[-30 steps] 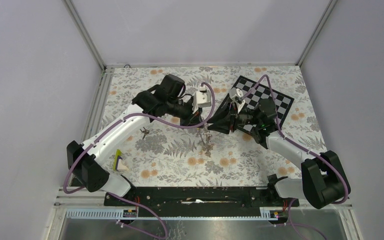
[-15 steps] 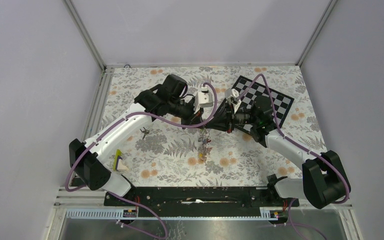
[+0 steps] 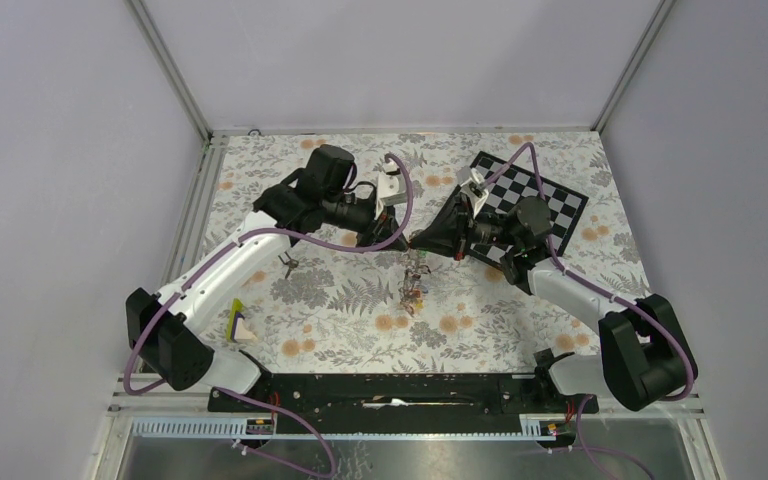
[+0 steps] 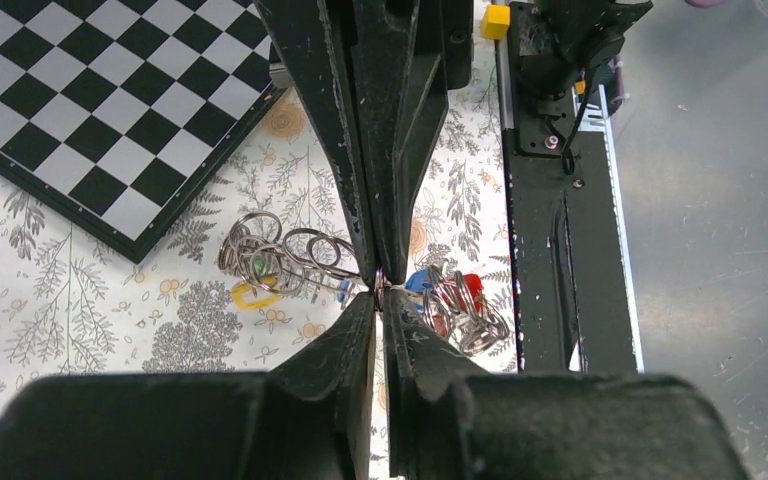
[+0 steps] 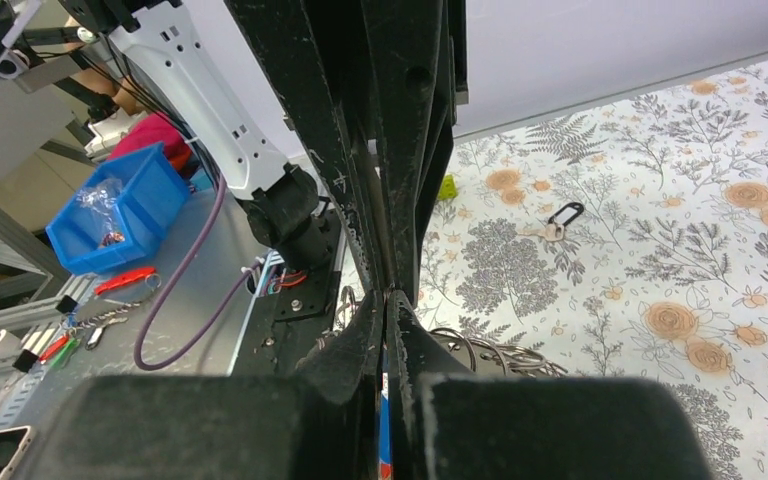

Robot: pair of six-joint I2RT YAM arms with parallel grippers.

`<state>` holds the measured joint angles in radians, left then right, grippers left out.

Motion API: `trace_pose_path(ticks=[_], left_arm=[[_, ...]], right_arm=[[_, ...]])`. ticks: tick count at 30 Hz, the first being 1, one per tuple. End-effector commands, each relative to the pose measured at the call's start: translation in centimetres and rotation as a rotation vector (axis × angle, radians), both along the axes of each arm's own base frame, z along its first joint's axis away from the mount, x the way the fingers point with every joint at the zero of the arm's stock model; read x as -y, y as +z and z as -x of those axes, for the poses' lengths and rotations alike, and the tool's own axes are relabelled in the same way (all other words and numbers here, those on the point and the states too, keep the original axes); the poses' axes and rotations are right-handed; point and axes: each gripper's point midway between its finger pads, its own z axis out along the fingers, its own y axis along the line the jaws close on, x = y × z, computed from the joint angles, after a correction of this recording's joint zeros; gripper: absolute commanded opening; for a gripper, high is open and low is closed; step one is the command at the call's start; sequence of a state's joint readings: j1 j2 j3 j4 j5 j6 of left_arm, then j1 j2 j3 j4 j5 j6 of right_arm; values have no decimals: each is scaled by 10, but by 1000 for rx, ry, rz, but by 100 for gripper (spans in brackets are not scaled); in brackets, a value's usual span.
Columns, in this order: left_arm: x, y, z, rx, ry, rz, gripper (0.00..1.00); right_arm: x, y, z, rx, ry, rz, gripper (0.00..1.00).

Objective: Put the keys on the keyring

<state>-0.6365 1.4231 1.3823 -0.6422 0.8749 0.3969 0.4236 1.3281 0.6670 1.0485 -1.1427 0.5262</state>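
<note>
Left claw (image 4: pixel 380 305) and right claw (image 4: pixel 380 265) meet tip to tip above the middle of the floral surface (image 3: pixel 340 300). Each is closed to a slit on the wire of the keyring (image 4: pixel 285 255), a bunch of linked steel rings. Keys (image 4: pixel 450 290) with blue and red heads sit among the rings just beside the tips. The chequered board (image 4: pixel 90 110) lies far right, and a black carabiner (image 5: pixel 563 213) lies to the left.
</note>
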Motion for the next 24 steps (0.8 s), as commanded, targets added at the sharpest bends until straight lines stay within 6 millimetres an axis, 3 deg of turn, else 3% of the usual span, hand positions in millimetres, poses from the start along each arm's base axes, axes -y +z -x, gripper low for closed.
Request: trace_pose_path(ticks=[1,6,15,19,20,23,24], left_arm=[[6,19,3,39,-39,86,12],[7,15,4,26,-45,83,13],[7,15,5,18,-45,83,0],[4,15,4,31,-26,76,0],[3,14,2,40,-11,66,0],[-7,8,-5,60,42,-2,0],[-12,6,-6,63,56,-27,0]], right_arm=[[1,27,1,79,-10,-75,0],[2,28,1,75,-12,-79,0],[4,29,-1,75,-22,-81,0],[4,26,-3,71,-27,-71,0],[4,24,-6,69,-37,-63,6],[6,22,-20,54,-86,-28,46],[8,22,-25,62,-102,-14,54]])
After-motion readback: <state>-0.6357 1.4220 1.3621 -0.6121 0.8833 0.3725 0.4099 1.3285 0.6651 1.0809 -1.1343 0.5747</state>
